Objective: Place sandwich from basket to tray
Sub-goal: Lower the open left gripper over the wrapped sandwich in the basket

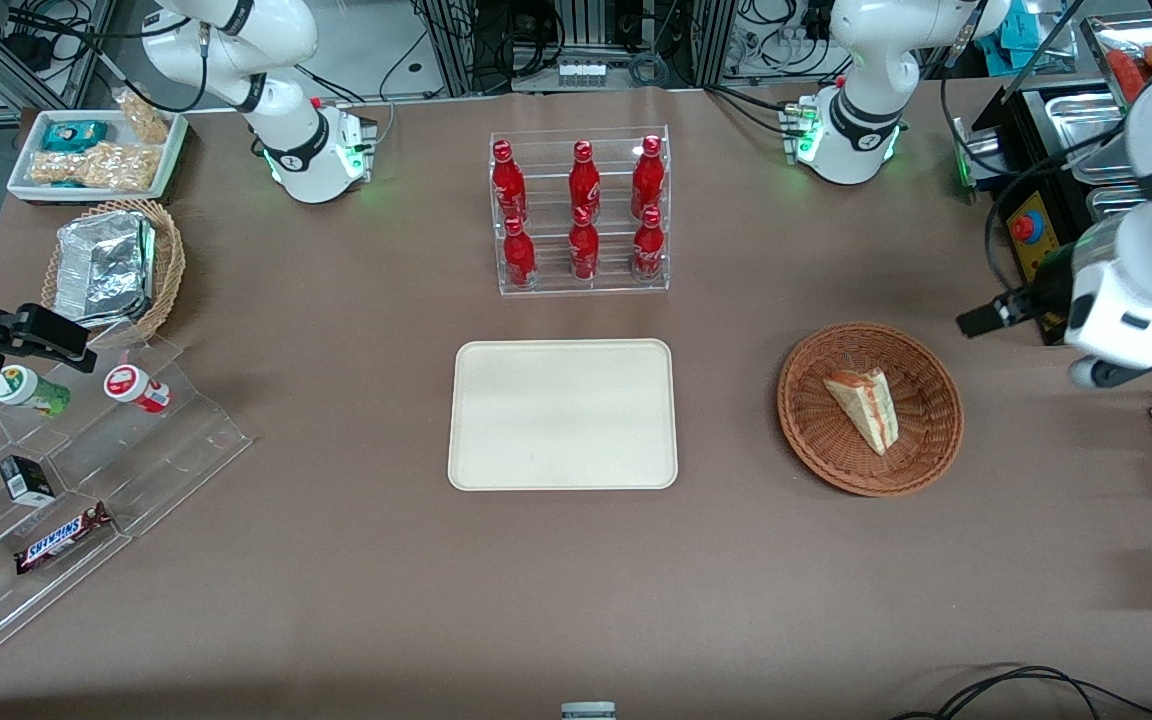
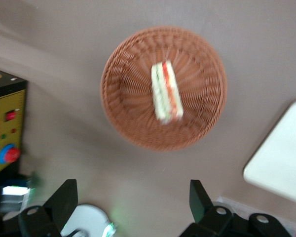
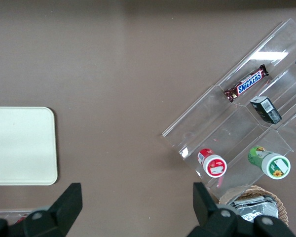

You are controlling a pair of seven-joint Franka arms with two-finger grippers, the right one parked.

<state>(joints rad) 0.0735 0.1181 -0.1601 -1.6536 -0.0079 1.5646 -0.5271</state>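
Note:
The sandwich (image 1: 864, 405), a pale wedge with orange-red and green layers, lies in the round reddish-brown basket (image 1: 806, 440) toward the working arm's end of the table. The cream tray (image 1: 496, 460) sits flat beside the basket, mid-table, with nothing on it. My left gripper (image 1: 1011, 335) hangs above the table beside the basket, toward the table's end, apart from it. In the left wrist view the gripper (image 2: 133, 202) is open with bare table between its fingers; the sandwich (image 2: 166, 93) in the basket (image 2: 123, 113) and a corner of the tray (image 2: 281, 173) show ahead of it.
A clear rack of red bottles (image 1: 581, 215) stands farther from the front camera than the tray. A black control box with a red button (image 1: 1026, 225) sits close to my gripper. A tan basket with foil (image 1: 106, 265) and an acrylic snack stand (image 1: 86, 480) lie toward the parked arm's end.

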